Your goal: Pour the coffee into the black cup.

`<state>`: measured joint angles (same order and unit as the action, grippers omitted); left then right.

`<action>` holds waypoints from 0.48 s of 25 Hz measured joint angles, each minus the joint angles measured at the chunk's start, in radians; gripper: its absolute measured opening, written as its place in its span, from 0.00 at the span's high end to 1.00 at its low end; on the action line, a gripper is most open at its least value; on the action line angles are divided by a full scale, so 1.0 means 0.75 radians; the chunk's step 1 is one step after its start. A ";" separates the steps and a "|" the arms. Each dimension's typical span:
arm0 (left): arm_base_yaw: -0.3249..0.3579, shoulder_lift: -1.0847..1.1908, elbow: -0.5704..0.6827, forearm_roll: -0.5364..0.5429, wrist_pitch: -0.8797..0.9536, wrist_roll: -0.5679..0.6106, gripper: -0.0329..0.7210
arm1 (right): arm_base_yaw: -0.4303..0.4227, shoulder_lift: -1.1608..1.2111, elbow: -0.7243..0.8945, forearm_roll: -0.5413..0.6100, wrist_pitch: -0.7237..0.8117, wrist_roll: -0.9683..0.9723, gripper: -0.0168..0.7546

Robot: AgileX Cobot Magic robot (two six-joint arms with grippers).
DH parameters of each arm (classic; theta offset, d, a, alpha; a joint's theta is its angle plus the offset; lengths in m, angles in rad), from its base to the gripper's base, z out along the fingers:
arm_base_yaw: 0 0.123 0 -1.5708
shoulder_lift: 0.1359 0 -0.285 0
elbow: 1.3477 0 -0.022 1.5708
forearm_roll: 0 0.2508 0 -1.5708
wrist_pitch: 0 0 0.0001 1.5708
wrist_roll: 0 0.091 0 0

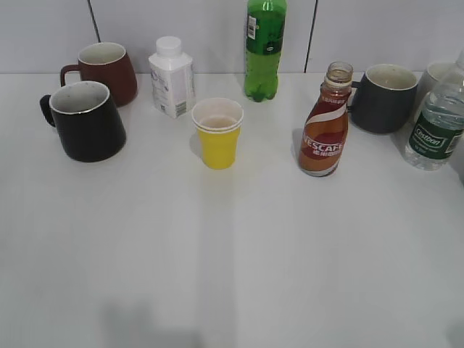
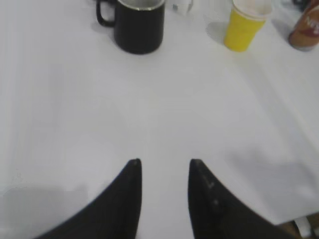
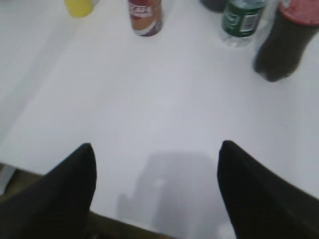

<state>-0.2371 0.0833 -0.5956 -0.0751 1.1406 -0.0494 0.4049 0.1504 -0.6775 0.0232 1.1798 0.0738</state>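
The brown NESCAFE coffee bottle [image 1: 325,123] stands upright and uncapped right of centre; its lower part shows in the right wrist view [image 3: 145,17] and its edge in the left wrist view [image 2: 305,30]. The black cup [image 1: 85,119] stands at the left with its handle to the left; it also shows in the left wrist view [image 2: 138,25]. My left gripper [image 2: 164,162] is open and empty over bare table, well short of the cup. My right gripper [image 3: 155,147] is wide open and empty near the table's front edge, far from the bottle. Neither gripper shows in the exterior view.
A maroon mug [image 1: 107,69], a white bottle [image 1: 172,77], a green soda bottle [image 1: 264,48], a yellow paper cup [image 1: 217,133], a dark grey mug [image 1: 383,97] and a clear water bottle [image 1: 438,120] stand along the back. A dark cola bottle [image 3: 286,40] stands at the right.
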 joint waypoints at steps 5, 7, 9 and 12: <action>0.000 -0.082 0.018 0.064 -0.029 0.000 0.62 | 0.000 -0.151 0.103 -0.173 0.009 0.079 0.22; 0.000 -0.082 0.049 0.074 -0.047 0.000 0.62 | 0.000 -0.168 0.153 -0.237 0.009 0.118 0.22; 0.000 -0.082 0.084 0.075 -0.072 0.000 0.62 | 0.000 -0.170 0.182 -0.265 -0.011 0.142 0.22; 0.000 -0.082 0.096 0.075 -0.089 0.001 0.62 | 0.000 -0.170 0.213 -0.279 -0.107 0.173 0.22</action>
<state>-0.2371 0.0220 -0.5235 -0.0188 1.0738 -0.0488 0.4049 0.0231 -0.5179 -0.1863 1.0999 0.2034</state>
